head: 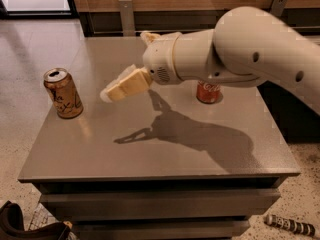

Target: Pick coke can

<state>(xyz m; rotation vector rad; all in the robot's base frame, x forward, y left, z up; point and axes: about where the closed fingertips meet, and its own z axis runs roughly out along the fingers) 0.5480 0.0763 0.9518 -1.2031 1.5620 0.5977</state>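
Observation:
The red coke can (208, 92) stands upright on the grey table (150, 154), right of centre; its top is hidden behind my arm. My gripper (116, 89) hangs above the table's left-middle, pointing left, well to the left of the coke can and holding nothing that I can see. It is nearer to a brown-gold can (62, 93) that stands upright near the table's left edge.
My white arm (240, 49) reaches in from the upper right over the table's back half. A wooden wall with metal posts runs behind the table. A dark object (290, 225) lies on the floor at lower right, and a black item (25, 229) at lower left.

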